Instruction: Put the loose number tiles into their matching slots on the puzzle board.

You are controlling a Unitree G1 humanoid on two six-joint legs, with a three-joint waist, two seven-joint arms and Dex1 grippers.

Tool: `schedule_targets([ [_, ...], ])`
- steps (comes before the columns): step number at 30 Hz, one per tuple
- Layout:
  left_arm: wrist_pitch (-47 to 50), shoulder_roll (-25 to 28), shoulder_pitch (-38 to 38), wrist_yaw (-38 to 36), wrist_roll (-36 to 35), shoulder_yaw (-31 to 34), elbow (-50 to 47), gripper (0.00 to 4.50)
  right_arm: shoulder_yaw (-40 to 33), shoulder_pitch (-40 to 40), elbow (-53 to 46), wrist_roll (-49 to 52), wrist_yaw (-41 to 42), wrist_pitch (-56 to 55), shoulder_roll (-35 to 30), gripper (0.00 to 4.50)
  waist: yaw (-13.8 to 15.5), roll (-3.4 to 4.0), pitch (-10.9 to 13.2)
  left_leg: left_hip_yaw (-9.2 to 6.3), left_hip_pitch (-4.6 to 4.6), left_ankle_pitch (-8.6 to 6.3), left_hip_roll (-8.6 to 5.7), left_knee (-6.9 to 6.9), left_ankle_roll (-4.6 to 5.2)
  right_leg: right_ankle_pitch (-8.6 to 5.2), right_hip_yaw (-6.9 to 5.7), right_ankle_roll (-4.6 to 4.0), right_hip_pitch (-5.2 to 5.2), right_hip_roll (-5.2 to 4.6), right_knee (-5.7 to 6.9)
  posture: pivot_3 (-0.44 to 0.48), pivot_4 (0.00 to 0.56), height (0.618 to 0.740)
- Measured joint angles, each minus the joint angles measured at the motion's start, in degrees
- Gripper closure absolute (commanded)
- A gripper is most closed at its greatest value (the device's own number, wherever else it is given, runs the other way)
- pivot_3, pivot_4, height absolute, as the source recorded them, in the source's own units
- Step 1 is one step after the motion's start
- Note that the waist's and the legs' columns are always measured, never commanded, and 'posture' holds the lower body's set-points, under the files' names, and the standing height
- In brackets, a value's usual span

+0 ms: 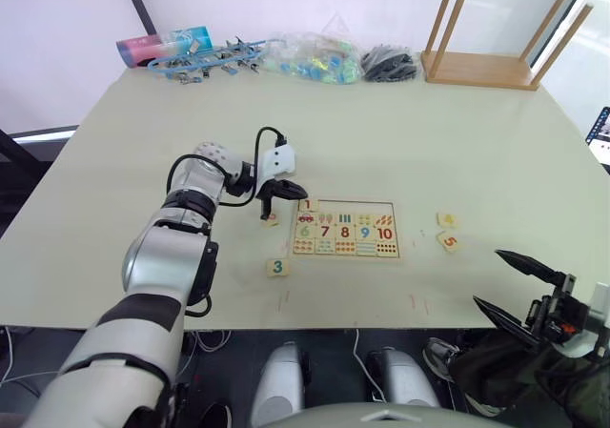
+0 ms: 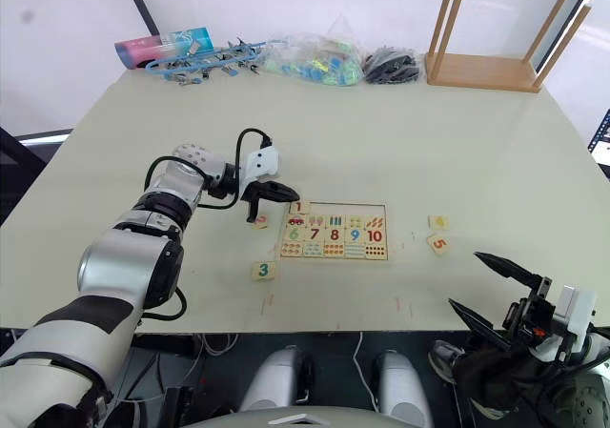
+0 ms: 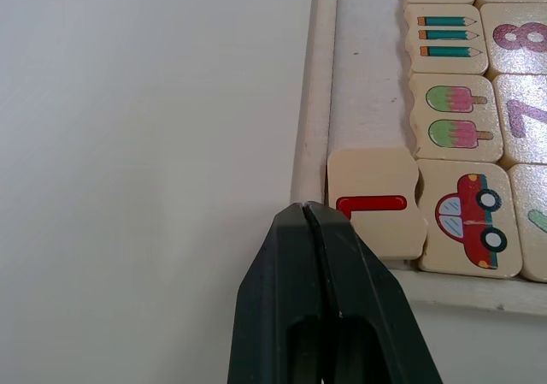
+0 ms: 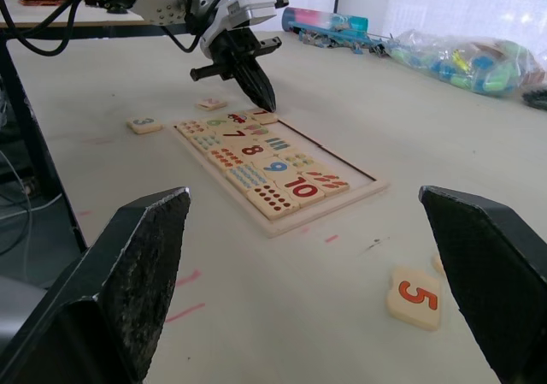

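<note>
The puzzle board lies in the middle of the table. Its far row of slots is bare apart from the red 1 tile, which lies at the row's left end beside the car tile. My left gripper is shut and empty, its tip at the board's rim, touching or almost touching the 1 tile. The pink 2 tile lies just left of the board and the green 3 tile nearer the front. The yellow 4 tile and orange 5 tile lie right of the board. My right gripper hangs open over the table's front right part.
An upturned wooden stool stands at the back right. Along the back edge lie a bag of coloured pieces, black items, blue clips and a tube.
</note>
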Motion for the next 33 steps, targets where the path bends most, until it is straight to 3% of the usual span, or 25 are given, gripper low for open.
schedule_targets([
  [15, 0.2, 0.9, 0.0, 3.9, -2.8, 4.0, 0.0, 4.47, 0.0, -1.9, 1.8, 0.0, 0.4, 0.0, 0.0, 0.0, 0.0, 0.0, 0.0, 0.0, 0.0, 0.0, 0.0, 0.0, 0.0, 0.0, 0.0, 0.0, 0.0, 0.0, 0.01, 0.0, 0.15, 0.738],
  [28, 6.9, 5.7, 3.3, -5.3, -15.3, 14.8, -2.8, 4.47, 0.0, -4.5, 4.5, -0.3, -2.7, 1.5, 0.0, 0.0, 0.0, 0.01, 0.0, 0.01, 0.03, 0.01, 0.01, 0.02, -0.01, 0.0, 0.0, 0.01, 0.01, 0.0, 0.04, 0.0, 0.15, 0.738],
  [31, 8.3, 7.2, 6.1, -6.6, -17.7, 15.9, -5.7, 3.88, 0.0, -5.5, 5.4, -1.3, -4.5, 1.7, -0.1, 0.0, -0.1, 0.01, 0.0, 0.02, 0.04, 0.01, 0.02, 0.02, -0.01, 0.0, 0.01, 0.01, 0.01, 0.0, 0.05, 0.0, 0.15, 0.738],
  [33, 9.0, 8.5, 8.6, -7.4, -19.6, 17.3, -8.2, 2.94, -0.2, -5.4, 6.8, -2.7, -5.6, 1.7, -0.6, 0.0, -0.1, 0.02, 0.0, 0.02, 0.04, 0.01, 0.02, 0.02, -0.01, 0.0, 0.01, 0.0, 0.01, 0.0, 0.05, 0.0, 0.15, 0.738],
])
